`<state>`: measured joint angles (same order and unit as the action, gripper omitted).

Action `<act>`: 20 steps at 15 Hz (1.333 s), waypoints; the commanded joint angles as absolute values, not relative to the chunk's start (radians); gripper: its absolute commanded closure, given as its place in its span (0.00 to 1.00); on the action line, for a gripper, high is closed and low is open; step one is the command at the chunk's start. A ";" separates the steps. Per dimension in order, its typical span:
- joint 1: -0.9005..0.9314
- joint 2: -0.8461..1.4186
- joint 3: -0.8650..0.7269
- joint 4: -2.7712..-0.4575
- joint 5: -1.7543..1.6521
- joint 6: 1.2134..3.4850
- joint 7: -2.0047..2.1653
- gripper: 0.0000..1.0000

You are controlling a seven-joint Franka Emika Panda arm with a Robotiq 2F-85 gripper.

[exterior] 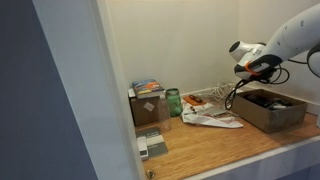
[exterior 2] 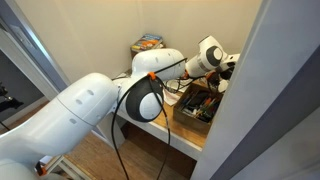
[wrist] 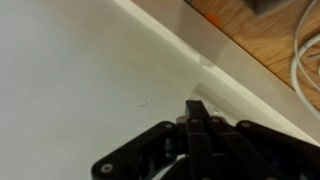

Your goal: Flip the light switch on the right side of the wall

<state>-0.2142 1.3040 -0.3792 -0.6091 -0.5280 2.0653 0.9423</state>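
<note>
The wall (exterior: 190,40) is plain cream-white behind a wooden desk; it fills most of the wrist view (wrist: 70,70) and shows in the exterior view (exterior 2: 170,20) behind the arm. The light switch does not show in any view. My gripper (exterior: 238,67) reaches in from the right above the desk, and in the exterior view (exterior 2: 228,63) from behind the arm it is at the nook's right side. In the wrist view the black fingers (wrist: 197,108) are pressed together, empty, with the tips at or very near the wall just above its pale trim.
On the desk (exterior: 230,150) stand a green jar (exterior: 173,102), a small cardboard box (exterior: 148,108), white papers (exterior: 212,118) and an open brown box (exterior: 270,110) (exterior 2: 198,106) under the arm. A wide pale door frame (exterior: 110,100) (exterior 2: 275,90) borders the nook.
</note>
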 commanded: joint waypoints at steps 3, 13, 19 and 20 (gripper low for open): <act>-0.243 1.359 -0.393 -0.524 -0.527 2.061 0.963 1.00; -0.256 1.369 -0.419 -0.504 -0.526 2.052 0.989 1.00; -0.241 1.333 -0.409 -0.565 -0.529 2.065 0.976 0.99; -0.241 1.333 -0.409 -0.565 -0.529 2.065 0.976 0.99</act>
<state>-0.2411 1.3334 -0.4092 -0.5649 -0.5290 2.0646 0.9764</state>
